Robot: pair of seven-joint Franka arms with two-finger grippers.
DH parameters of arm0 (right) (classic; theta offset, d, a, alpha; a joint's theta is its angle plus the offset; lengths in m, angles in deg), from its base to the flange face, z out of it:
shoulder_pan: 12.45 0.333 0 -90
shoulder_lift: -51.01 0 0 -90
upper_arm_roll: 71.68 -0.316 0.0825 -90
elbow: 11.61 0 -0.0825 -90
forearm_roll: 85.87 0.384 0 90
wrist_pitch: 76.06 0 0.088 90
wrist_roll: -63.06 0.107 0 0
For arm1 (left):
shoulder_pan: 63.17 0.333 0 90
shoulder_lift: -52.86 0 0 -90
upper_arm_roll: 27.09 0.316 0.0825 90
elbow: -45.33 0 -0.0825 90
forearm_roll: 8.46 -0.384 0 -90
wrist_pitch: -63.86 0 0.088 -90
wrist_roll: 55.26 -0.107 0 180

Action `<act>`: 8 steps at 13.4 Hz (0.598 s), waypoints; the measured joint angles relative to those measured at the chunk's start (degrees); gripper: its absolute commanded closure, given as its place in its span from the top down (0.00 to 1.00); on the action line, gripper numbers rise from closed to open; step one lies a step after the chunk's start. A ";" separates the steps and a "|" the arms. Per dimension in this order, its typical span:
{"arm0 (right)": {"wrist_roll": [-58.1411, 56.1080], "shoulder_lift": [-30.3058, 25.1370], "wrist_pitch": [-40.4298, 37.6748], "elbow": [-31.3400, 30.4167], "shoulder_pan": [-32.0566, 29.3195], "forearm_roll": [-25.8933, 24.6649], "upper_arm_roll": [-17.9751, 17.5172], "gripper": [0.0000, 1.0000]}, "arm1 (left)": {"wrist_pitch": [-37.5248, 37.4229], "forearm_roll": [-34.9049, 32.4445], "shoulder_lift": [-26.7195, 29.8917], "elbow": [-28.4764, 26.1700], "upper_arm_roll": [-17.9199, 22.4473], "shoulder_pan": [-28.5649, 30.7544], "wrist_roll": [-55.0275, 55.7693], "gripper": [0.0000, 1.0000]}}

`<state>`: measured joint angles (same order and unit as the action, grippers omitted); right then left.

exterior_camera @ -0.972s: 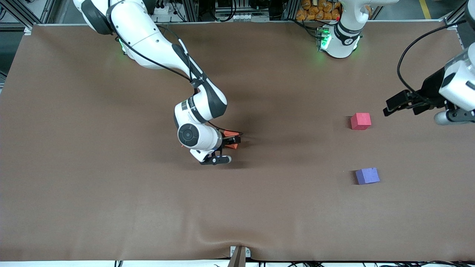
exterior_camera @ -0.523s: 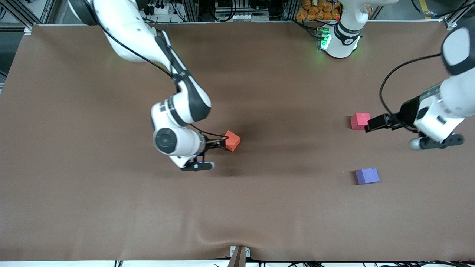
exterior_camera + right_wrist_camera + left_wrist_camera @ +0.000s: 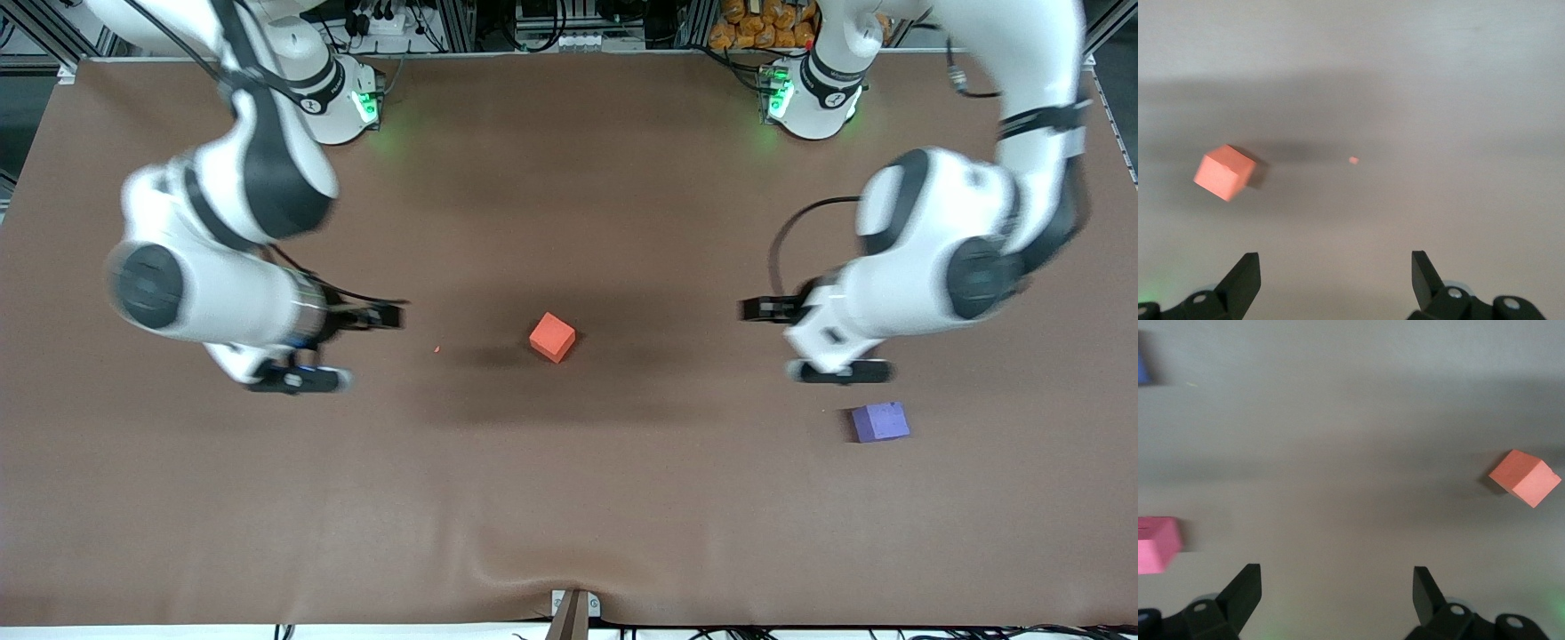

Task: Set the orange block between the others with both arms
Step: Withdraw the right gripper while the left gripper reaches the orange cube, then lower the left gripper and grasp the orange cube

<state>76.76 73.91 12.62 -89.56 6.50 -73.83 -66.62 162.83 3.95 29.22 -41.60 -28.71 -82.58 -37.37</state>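
A wide table (image 3: 569, 498) covered with a brown cloth fills the front view, with metal framing and cables seen along its upper edge. A small fold in the cloth is seen at the edge nearest the front camera.

Two white arms with black joint bands are mounted at green-lit bases. The right arm (image 3: 222, 222) is bent over its own end of the table, and the left arm (image 3: 960, 240) is bent over the other end.

The right gripper (image 3: 382, 316) is held above bare cloth, toward the right arm's end from the orange block, and is pointed toward it. In the right wrist view its two black fingers (image 3: 1245, 280) are spread wide with nothing between them. The left gripper (image 3: 766, 308) is held above the cloth between the orange block and the purple block; its fingers (image 3: 1245, 590) are likewise spread wide and nothing is gripped.

The orange block (image 3: 552, 337) is set on the cloth near the middle of the table, turned at an angle, well apart from both grippers and from the other cubes. The purple block (image 3: 880, 421) is placed toward the left arm's end, nearer to the front camera than the orange block. The pink block (image 3: 1157, 544) is shown only in the left wrist view, resting on the cloth; in the front view it is hidden under the left arm.

A tiny orange speck (image 3: 436, 348) is seen on the cloth between the orange block and the right gripper.
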 measured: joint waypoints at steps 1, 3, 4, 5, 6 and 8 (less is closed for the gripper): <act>-0.89 -1.83 -2.39 -0.05 -2.08 -2.18 -0.85 1.00 | 1.36 0.05 -1.22 0.07 -0.12 -2.60 2.38 1.00; -1.58 -4.80 -5.44 -0.19 -5.72 -6.13 -2.44 1.00 | 5.76 0.09 -3.70 0.18 -0.17 -9.12 8.45 1.00; -1.73 -6.04 -6.36 -0.32 -7.49 -6.89 -3.25 1.00 | 9.17 0.09 -5.27 0.35 -0.16 -12.86 12.08 1.00; -1.76 -7.06 -7.33 -0.42 -9.01 -7.21 -3.87 1.00 | 12.48 0.08 -7.07 0.81 -0.12 -16.21 15.24 1.00; -1.77 -8.02 -8.48 -0.49 -10.28 -7.41 -4.16 1.00 | 15.88 0.08 -9.09 1.47 -0.03 -19.00 17.61 1.00; -2.94 -9.93 -11.00 -0.55 -12.62 -7.61 -4.39 1.00 | 23.82 0.00 -13.54 2.82 0.25 -22.84 19.51 1.00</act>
<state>73.83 63.98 1.62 -90.11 -6.11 -81.44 -71.02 186.65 3.95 15.68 -38.78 -28.47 -105.42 -17.86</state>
